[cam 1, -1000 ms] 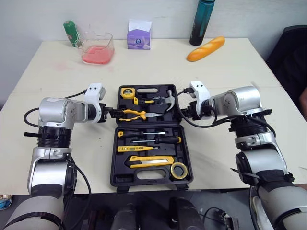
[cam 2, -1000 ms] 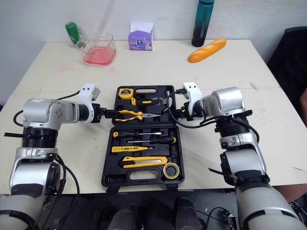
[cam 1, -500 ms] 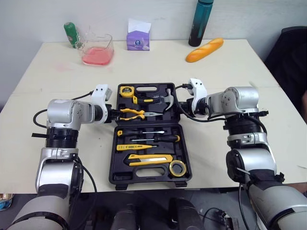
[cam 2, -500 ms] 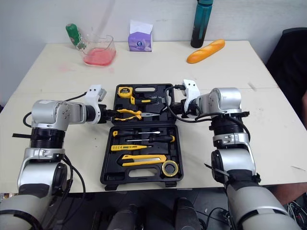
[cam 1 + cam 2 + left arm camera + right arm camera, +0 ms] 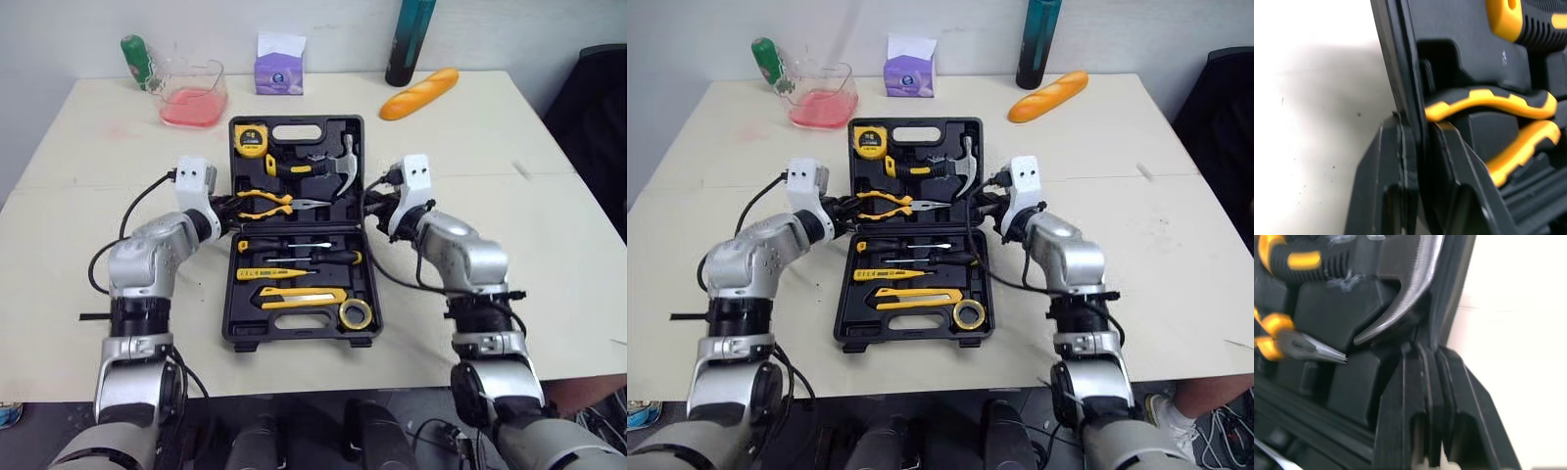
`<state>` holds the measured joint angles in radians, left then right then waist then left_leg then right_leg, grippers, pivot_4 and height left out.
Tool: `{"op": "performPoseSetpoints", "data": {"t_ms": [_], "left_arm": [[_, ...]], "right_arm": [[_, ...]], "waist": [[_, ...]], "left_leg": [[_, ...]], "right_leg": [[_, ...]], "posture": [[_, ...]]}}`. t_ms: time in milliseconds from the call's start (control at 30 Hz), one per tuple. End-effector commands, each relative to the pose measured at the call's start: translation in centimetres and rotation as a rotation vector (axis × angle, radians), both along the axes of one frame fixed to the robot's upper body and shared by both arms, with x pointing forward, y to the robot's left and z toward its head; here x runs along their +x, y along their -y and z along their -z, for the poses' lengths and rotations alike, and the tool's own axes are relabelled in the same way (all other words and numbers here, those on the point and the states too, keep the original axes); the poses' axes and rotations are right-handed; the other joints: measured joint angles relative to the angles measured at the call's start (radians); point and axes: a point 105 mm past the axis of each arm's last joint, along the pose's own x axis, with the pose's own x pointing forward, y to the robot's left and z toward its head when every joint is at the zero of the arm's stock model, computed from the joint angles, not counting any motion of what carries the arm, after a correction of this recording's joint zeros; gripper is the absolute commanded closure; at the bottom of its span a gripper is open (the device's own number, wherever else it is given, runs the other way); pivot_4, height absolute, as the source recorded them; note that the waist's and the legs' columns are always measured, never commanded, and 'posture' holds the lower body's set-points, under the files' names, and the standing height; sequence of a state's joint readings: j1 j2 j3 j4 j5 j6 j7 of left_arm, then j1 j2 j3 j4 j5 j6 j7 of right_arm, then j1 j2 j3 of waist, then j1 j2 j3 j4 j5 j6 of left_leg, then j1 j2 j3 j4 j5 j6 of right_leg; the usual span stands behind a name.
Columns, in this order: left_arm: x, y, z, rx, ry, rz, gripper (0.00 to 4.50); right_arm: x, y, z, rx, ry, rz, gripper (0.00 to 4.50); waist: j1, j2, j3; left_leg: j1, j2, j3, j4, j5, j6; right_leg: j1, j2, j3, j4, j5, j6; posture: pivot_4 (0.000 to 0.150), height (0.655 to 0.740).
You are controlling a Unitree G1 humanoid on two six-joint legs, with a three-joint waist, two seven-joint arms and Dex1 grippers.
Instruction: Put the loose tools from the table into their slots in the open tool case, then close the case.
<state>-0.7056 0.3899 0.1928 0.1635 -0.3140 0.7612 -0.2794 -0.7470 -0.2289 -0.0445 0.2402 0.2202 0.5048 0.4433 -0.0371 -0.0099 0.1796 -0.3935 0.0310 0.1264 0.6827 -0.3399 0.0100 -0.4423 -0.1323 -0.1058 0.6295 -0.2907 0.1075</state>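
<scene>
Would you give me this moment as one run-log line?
stage: closing tool case | left gripper: shut on lid left edge | right gripper: shut on lid right edge | tools: slotted | lid: open

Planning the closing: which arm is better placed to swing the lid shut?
Neither alone. The left gripper is shut on the lid at its left wall, the right gripper at its right wall, level with each other; probably both together.

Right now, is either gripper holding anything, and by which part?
Both clamp the tool case lid: left gripper on its left side wall, right gripper on its right.
</scene>
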Motion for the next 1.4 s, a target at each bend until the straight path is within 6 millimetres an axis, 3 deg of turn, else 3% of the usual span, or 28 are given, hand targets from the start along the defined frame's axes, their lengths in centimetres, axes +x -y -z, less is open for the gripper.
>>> {"op": "performPoseSetpoints", "data": {"t_ms": [33, 67, 200, 367, 567, 767, 800, 900, 1000, 1100, 1200, 1300, 1400], "left_arm": [[-1.1, -3.6, -3.9, 0.162, 0.279, -0.142, 4.44], [-1.3, -4.1, -3.8, 0.212, 0.318, -0.163, 4.49], [-2.6, -5.6, -3.9, 0.363, 0.458, -0.245, 4.49], [-4.8, -5.6, -1.3, 0.408, 0.482, -0.208, 4.49], [-6.1, -6.1, -0.2, 0.506, 0.476, -0.178, 4.49], [-8.5, -5.1, 1.7, 0.604, 0.448, -0.004, 4.49], [-8.8, -5.7, 1.3, 0.575, 0.456, -0.04, 4.5], [-9.7, -6.9, 1.1, 0.495, 0.409, -0.053, 3.24], [-13.0, -9.7, 3.3, 0.491, 0.227, 0.019, 1.96], [-15.1, -11.1, 3.3, 0.498, 0.161, 0.055, 1.95], [-15.4, -11.2, 1.9, 0.421, 0.163, 0.073, 1.95], [-16.0, -10.4, 2.2, 0.423, 0.127, 0.143, 1.95], [-15.7, -11.4, 1.6, 0.425, 0.137, 0.101, 1.95]], "right_arm": [[-2.0, 1.4, -2.0, -0.368, 0.502, -0.026, 4.5], [-2.6, 1.2, -1.2, -0.449, 0.569, -0.06, 4.5], [-2.4, 3.1, -0.1, -0.464, 0.622, 0.011, 4.5], [-4.1, 3.2, 1.3, -0.62, 0.761, -0.074, 4.5], [-5.2, 4.1, 3.9, -0.742, 0.775, -0.16, 4.5], [-6.8, 4.4, 5.8, -0.798, 0.719, -0.293, 4.5], [-6.9, 4.4, 5.5, -0.784, 0.713, -0.298, 4.13], [-6.8, 4.8, 4.6, -0.765, 0.709, -0.293, 2.95], [-7.3, 6.6, 4.1, -0.774, 0.643, -0.312, 1.59], [-6.6, 9.5, 2.1, -0.801, 0.623, -0.218, 0.03], [-5.9, 12.3, 1.5, -0.745, 0.5, -0.141, 0.03], [-7.0, 11.8, 2.5, -0.657, 0.428, -0.196, 0.03], [-9.0, 10.4, 3.3, -0.56, 0.35, -0.313, 0.03]], "waist": [[0.0, 0.0, 0.0], [0.0, 0.0, 0.0], [-0.012, -0.001, 0.0], [-0.016, 0.0, 0.0], [-0.016, -0.001, 0.0], [-0.012, -0.001, 0.0], [-0.01, -0.001, 0.0], [-0.006, -0.001, 0.0], [-0.019, 0.0, 0.0], [-0.016, 0.002, 0.002], [0.005, 0.002, 0.002], [0.018, 0.001, 0.001], [0.017, 0.002, 0.001]], "left_leg": [[0.0, 0.0, 0.0, 0.0, 0.0, 0.0], [0.0, 0.0, 0.0, 0.0, 0.0, 0.0], [0.003, 0.001, 0.002, 0.001, 0.001, 0.001], [0.005, 0.005, 0.002, 0.0, 0.003, 0.001], [0.011, 0.008, 0.001, 0.001, 0.002, 0.002], [0.013, 0.008, 0.0, 0.0, 0.002, 0.002], [0.014, 0.008, 0.0, 0.0, 0.002, 0.002], [0.02, 0.01, 0.0, 0.0, 0.001, 0.002], [0.022, 0.014, 0.001, 0.0, -0.001, 0.0], [0.024, 0.016, 0.002, 0.0, -0.003, -0.001], [0.024, 0.015, 0.001, 0.002, -0.002, 0.0], [0.025, 0.015, -0.006, 0.003, -0.003, -0.001], [0.025, 0.016, -0.006, 0.001, -0.004, -0.002]], "right_leg": [[0.0, 0.0, 0.0, 0.0, 0.0, 0.0], [0.0, 0.0, 0.0, 0.0, 0.0, 0.0], [0.002, -0.001, 0.001, 0.001, 0.001, 0.0], [0.003, -0.001, 0.0, 0.0, 0.003, -0.002], [0.012, -0.001, -0.001, -0.002, 0.003, -0.001], [0.015, -0.002, -0.001, -0.003, 0.003, -0.002], [0.016, -0.002, -0.001, -0.003, 0.003, -0.002], [0.023, -0.001, -0.002, -0.005, 0.003, -0.002], [0.024, 0.0, -0.002, -0.005, 0.002, -0.004], [0.024, 0.0, -0.002, -0.005, 0.001, -0.006], [0.025, 0.001, -0.003, -0.007, 0.001, -0.006], [0.03, 0.0, -0.003, -0.008, 0.0, -0.007], [0.03, -0.001, -0.001, -0.007, 0.0, -0.007]], "posture": [[0.15, 0.74], [0.15, 0.74], [0.15, 0.74], [0.15, 0.74], [0.15, 0.74], [0.15, 0.74], [0.15, 0.74], [0.15, 0.74], [0.15, 0.74], [0.15, 0.74], [0.15, 0.74], [0.15, 0.74], [0.15, 0.74]]}}
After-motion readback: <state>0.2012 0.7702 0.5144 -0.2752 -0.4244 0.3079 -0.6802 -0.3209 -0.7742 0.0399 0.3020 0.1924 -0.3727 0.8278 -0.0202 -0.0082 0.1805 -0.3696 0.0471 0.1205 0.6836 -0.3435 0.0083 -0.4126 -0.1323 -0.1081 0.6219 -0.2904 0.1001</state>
